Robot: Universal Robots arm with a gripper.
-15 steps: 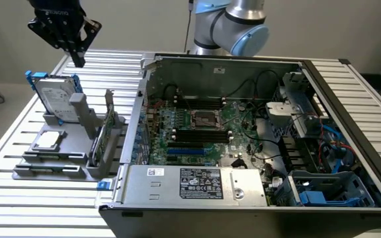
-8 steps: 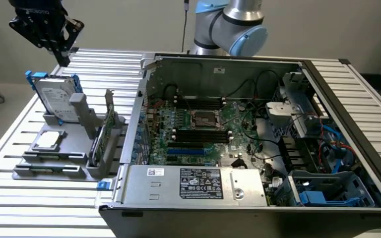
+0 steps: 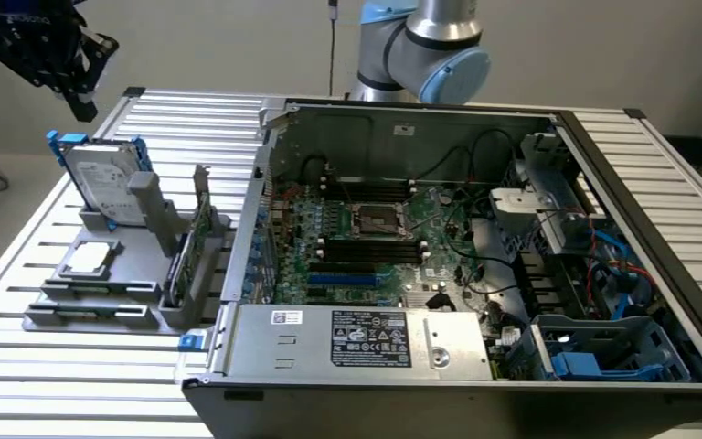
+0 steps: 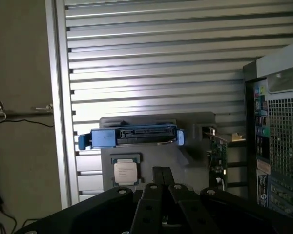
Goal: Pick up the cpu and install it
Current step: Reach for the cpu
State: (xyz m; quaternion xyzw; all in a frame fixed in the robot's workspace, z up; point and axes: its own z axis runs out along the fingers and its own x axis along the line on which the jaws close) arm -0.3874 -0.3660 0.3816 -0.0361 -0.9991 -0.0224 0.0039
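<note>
The cpu (image 3: 90, 259) is a small silver-grey square chip lying flat in a grey holder (image 3: 95, 293) on the slatted table, at the exterior view's left. From the wrist camera the cpu (image 4: 125, 171) lies just beside the dark fingertips. My gripper (image 3: 83, 110) hangs high above the table's far left corner, well above the holder and apart from the cpu. Its fingers (image 4: 158, 176) are pressed together with nothing between them, so it is shut. The dark metal-framed socket (image 3: 376, 219) sits on the green board inside the open computer case (image 3: 449, 384).
A silver hard drive with blue brackets (image 3: 105, 187) stands upright at the back of the holder, seen edge-on as the hard drive (image 4: 132, 136) from the wrist. An expansion card (image 3: 193, 247) stands in the holder, on its right side. The arm's base joint (image 3: 424, 46) rises behind the case.
</note>
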